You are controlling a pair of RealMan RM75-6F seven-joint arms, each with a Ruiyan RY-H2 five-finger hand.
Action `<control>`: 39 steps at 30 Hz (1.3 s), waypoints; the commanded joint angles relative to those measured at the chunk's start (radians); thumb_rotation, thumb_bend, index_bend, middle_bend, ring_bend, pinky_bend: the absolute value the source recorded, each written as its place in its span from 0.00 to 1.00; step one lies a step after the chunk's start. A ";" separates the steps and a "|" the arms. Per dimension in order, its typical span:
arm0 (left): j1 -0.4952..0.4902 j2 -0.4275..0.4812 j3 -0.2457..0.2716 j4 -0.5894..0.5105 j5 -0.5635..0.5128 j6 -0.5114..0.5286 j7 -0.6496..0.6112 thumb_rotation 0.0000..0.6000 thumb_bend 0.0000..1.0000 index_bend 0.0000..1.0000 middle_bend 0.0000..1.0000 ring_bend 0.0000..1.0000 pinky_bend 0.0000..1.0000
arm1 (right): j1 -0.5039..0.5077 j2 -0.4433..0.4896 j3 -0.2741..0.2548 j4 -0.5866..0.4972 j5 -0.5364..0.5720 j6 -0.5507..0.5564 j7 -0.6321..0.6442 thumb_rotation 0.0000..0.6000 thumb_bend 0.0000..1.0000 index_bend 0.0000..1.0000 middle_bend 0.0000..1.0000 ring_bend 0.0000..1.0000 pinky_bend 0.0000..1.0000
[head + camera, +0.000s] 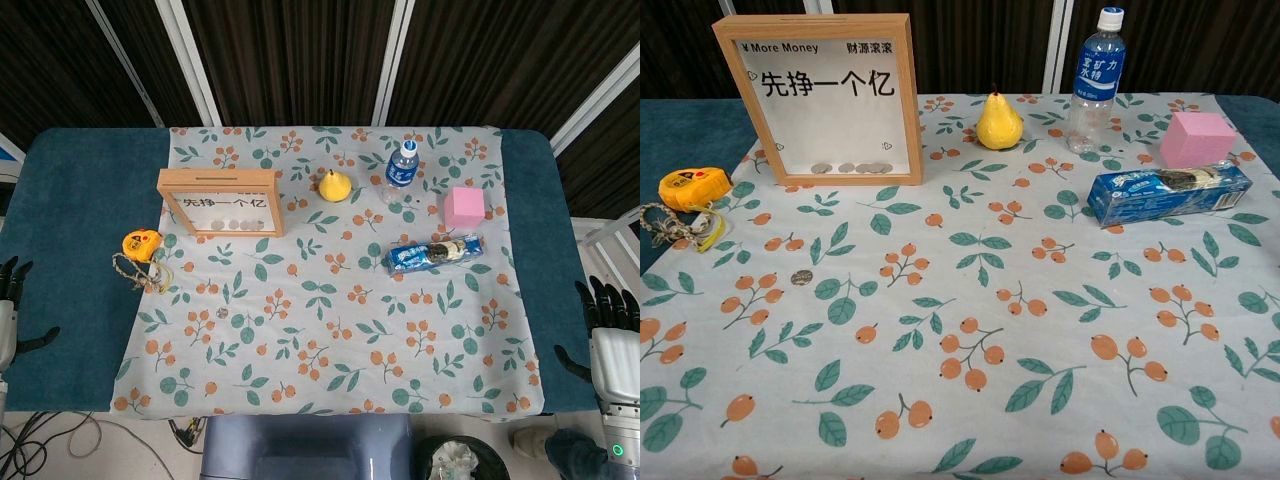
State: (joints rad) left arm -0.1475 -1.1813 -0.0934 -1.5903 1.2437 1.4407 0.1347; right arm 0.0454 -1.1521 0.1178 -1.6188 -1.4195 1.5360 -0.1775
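Observation:
My left hand (pixel 10 300) hangs at the table's left edge, fingers spread and holding nothing. At the right edge my right hand (pixel 605 325) is likewise open and empty. Neither hand shows in the chest view. On the floral cloth (pixel 330 330) stand a wooden-framed coin box (pixel 220 202) (pixel 825 95), a yellow pear (pixel 334 185) (pixel 999 121), a water bottle (pixel 402 166) (pixel 1095 75), a pink cube (pixel 465 207) (pixel 1196 138) and a blue cookie pack (pixel 435 253) (pixel 1168 193). A yellow tape measure (pixel 141 244) (pixel 693 187) lies nearest the left hand.
A small coin (pixel 222 311) (pixel 801 277) lies on the cloth in front of the coin box. A coiled cord (pixel 135 270) (pixel 665 225) sits beside the tape measure. Dark teal table surface (pixel 70 220) flanks the cloth on both sides.

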 commanded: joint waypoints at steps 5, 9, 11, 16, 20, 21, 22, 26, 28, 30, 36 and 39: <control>0.010 0.012 -0.004 -0.008 0.014 0.008 -0.019 1.00 0.12 0.10 0.00 0.00 0.00 | 0.000 0.001 -0.004 0.001 -0.005 -0.001 -0.008 1.00 0.30 0.08 0.00 0.00 0.00; 0.017 0.018 -0.004 -0.018 0.028 0.018 -0.025 1.00 0.09 0.10 0.00 0.00 0.00 | 0.002 0.000 -0.002 0.000 -0.005 -0.001 -0.004 1.00 0.30 0.08 0.00 0.00 0.00; 0.019 0.020 -0.003 -0.019 0.035 0.020 -0.029 1.00 0.08 0.10 0.00 0.00 0.00 | 0.002 0.000 -0.001 -0.002 -0.002 -0.003 0.001 1.00 0.30 0.08 0.00 0.00 0.00; 0.016 0.013 -0.011 -0.007 0.023 0.009 -0.012 1.00 0.08 0.10 0.00 0.00 0.00 | 0.003 -0.002 0.002 -0.001 0.004 -0.006 0.003 1.00 0.30 0.08 0.00 0.00 0.00; 0.011 0.006 -0.011 0.004 0.030 0.000 -0.013 1.00 0.08 0.10 0.00 0.00 0.00 | 0.002 -0.001 0.000 -0.002 0.001 -0.003 0.001 1.00 0.30 0.08 0.00 0.00 0.00; 0.011 0.006 -0.010 0.005 0.033 -0.001 -0.014 1.00 0.08 0.10 0.00 0.00 0.00 | 0.002 -0.001 0.000 -0.003 0.001 -0.002 0.000 1.00 0.30 0.08 0.00 0.00 0.00; 0.012 0.006 -0.010 0.006 0.034 -0.002 -0.013 1.00 0.08 0.10 0.00 0.00 0.00 | 0.001 -0.001 0.000 -0.003 0.000 -0.001 -0.001 1.00 0.30 0.08 0.00 0.00 0.00; 0.011 0.005 -0.007 0.006 0.046 -0.006 -0.014 1.00 0.08 0.10 0.00 0.00 0.00 | 0.004 -0.002 0.000 -0.002 0.000 -0.005 -0.003 1.00 0.30 0.08 0.00 0.00 0.00; 0.010 0.005 -0.006 0.008 0.049 -0.010 -0.015 1.00 0.08 0.10 0.00 0.00 0.00 | 0.003 -0.003 -0.001 -0.001 -0.003 -0.003 -0.006 1.00 0.30 0.08 0.00 0.00 0.00; 0.006 0.000 -0.005 0.012 0.046 -0.022 -0.010 1.00 0.08 0.10 0.00 0.00 0.00 | 0.001 -0.003 -0.001 -0.003 -0.003 0.002 -0.005 1.00 0.30 0.08 0.00 0.00 0.00; -0.058 -0.016 -0.011 0.016 0.047 -0.132 -0.009 1.00 0.08 0.10 0.00 0.00 0.00 | -0.003 -0.001 0.001 -0.007 0.000 0.007 0.001 1.00 0.30 0.08 0.00 0.00 0.00; -0.119 -0.020 -0.028 0.008 0.058 -0.198 0.028 1.00 0.08 0.10 0.00 0.00 0.00 | -0.003 -0.001 0.000 -0.007 -0.002 0.008 -0.001 1.00 0.30 0.08 0.00 0.00 0.00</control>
State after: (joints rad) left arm -0.2186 -1.1955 -0.1076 -1.5774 1.2935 1.2936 0.1359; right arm 0.0426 -1.1533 0.1181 -1.6261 -1.4215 1.5435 -0.1787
